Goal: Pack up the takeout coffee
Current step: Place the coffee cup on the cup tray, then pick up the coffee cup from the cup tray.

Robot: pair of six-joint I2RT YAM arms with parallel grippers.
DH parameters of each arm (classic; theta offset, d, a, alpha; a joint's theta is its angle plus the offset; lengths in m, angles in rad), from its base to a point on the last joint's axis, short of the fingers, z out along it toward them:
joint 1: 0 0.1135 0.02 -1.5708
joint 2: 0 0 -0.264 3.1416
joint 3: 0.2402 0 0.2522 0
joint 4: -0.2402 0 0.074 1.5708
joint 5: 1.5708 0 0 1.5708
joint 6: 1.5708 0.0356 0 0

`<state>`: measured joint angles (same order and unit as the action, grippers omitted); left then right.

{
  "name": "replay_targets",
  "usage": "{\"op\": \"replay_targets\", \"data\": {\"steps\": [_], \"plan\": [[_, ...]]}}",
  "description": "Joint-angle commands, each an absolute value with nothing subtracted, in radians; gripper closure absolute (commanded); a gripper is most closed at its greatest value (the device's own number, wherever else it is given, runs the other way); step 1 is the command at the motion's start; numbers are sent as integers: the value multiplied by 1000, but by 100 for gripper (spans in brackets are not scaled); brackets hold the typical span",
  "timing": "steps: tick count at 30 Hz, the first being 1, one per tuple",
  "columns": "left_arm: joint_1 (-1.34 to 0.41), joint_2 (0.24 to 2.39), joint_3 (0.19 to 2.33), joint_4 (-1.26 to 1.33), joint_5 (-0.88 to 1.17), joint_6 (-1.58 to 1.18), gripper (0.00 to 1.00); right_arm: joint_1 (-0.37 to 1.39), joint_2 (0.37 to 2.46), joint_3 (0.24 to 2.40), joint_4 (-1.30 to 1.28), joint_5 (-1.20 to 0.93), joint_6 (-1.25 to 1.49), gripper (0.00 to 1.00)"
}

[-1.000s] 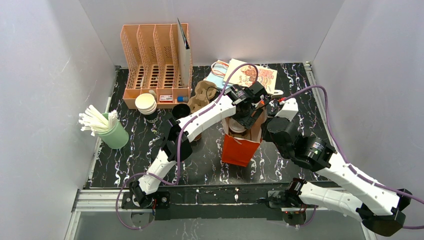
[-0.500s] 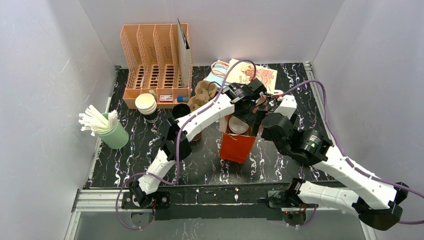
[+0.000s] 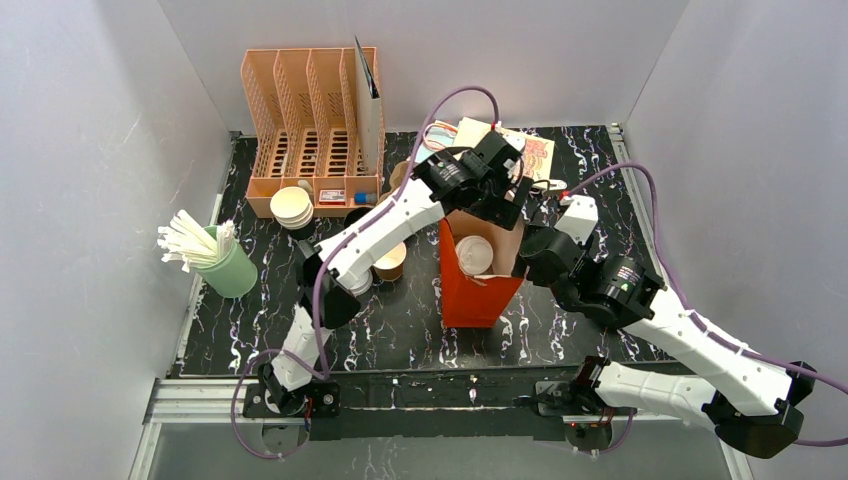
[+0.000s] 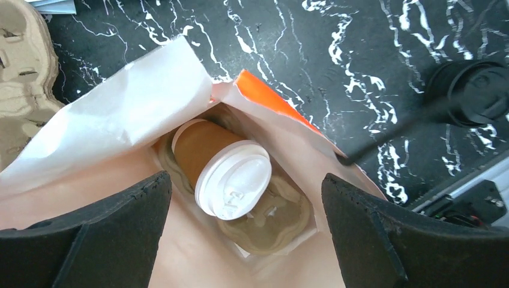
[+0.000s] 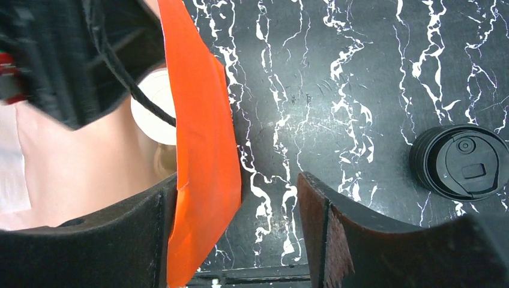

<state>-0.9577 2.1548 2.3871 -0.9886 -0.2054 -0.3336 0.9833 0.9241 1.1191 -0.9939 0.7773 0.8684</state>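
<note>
Orange paper bag (image 3: 478, 295) stands open on the black, white-veined surface (image 5: 360, 72), between the two arms. The small brown kraft-paper cup (image 4: 195, 150), closed with a white plastic lid (image 4: 234, 180), is inside the bag, seated in a beige moulded pulp tray (image 4: 282, 213) at the bottom. Left fingers (image 4: 90, 240) hang above the bag mouth, spread wide and touching nothing, and the cup shows free between them. Right fingers (image 5: 390, 252) are spread astride one orange wall of the bag, with a gap visible on one side, not pinching it. A stack of black lids stands apart on the surface.
</note>
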Motion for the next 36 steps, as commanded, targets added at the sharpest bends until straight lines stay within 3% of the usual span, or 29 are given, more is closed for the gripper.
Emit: {"op": "replay_targets", "data": {"steps": [1, 7, 11, 17, 21, 27, 31, 36], "plan": [[-951, 2007, 2333, -948, -162, -357, 8, 989, 917, 1170, -1016, 813, 886, 26], [-950, 1915, 2292, -843, -102, -393, 7, 988, 931, 1197, -959, 798, 795, 24], [-943, 1850, 2250, -747, -82, -422, 6, 988, 965, 1226, -928, 782, 727, 11], [-920, 1758, 2222, -649, -136, -445, 8, 989, 994, 1287, -876, 753, 628, 2], [-859, 1706, 2219, -701, -201, -471, 13, 989, 1001, 1355, -852, 713, 554, 2], [-697, 1665, 2165, -838, -104, -492, 20, 989, 1051, 1520, -826, 706, 397, 2], [-646, 1685, 2159, -874, -6, -460, 24, 989, 1132, 1663, -819, 639, 313, 12], [-612, 1695, 2095, -848, 196, -404, 23, 989, 1326, 1828, -902, 533, 351, 43]]}}
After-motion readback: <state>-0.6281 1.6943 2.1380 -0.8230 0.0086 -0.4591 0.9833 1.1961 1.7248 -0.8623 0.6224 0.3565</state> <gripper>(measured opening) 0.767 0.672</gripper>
